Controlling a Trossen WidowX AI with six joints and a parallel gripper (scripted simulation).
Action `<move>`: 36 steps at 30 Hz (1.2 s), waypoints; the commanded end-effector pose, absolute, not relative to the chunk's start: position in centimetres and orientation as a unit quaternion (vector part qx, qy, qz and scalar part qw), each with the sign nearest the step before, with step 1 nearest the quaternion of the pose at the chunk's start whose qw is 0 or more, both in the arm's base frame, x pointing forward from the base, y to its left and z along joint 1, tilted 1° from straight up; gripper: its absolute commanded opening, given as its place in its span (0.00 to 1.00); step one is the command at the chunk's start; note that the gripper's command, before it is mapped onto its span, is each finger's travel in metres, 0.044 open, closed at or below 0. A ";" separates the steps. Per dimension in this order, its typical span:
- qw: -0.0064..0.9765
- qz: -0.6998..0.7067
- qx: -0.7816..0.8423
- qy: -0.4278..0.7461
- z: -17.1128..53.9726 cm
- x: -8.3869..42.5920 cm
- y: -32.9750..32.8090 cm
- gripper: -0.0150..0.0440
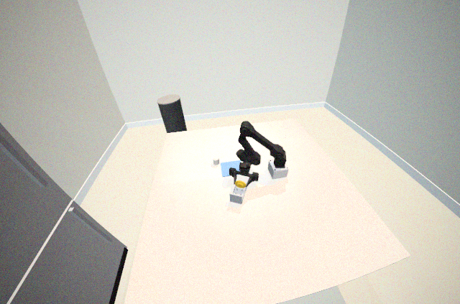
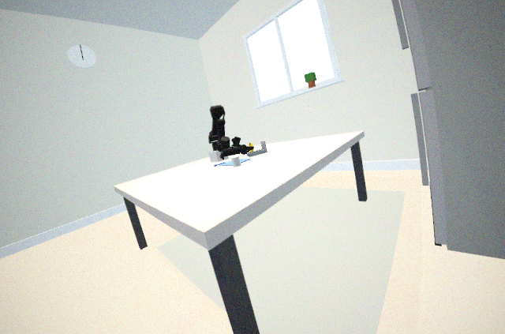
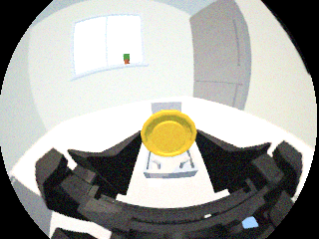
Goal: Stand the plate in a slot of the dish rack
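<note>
The yellow plate [image 1: 240,184] [image 2: 251,144] [image 3: 169,134] is held by its two sides, roughly on edge with some tilt. My gripper [image 1: 241,184] [image 2: 252,147] [image 3: 167,133] is shut on it, with the fingers wide apart at the plate's left and right edges. The grey dish rack [image 1: 236,197] [image 2: 257,152] [image 3: 170,174] sits on the table, low, with a taller end wall. In the wrist view the plate is over the middle of the rack and hides part of its slots. Whether its lower edge touches the rack or is between rails cannot be told.
A blue mat [image 1: 229,167] [image 2: 230,163] lies beside the gripper on the table [image 1: 259,249] [image 2: 183,195]. A small whitish cup [image 1: 215,162] [image 2: 235,161] stands by the mat. A thin blue stick [image 2: 219,164] lies near the mat. The arm's base [image 1: 277,169] is to the side.
</note>
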State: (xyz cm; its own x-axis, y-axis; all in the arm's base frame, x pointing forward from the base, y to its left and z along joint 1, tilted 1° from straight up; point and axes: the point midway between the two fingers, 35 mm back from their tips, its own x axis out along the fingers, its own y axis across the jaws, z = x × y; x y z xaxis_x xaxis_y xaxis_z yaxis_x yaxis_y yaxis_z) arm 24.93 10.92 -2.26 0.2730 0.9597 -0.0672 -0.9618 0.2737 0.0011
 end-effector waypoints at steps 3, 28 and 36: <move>0.798 0.602 -0.020 0.027 -2.3 24.9 10.9 0.57; 0.797 0.604 -0.009 0.011 5.4 25.6 10.8 0.93; 0.795 0.606 -0.004 0.003 8.7 26.2 10.7 0.93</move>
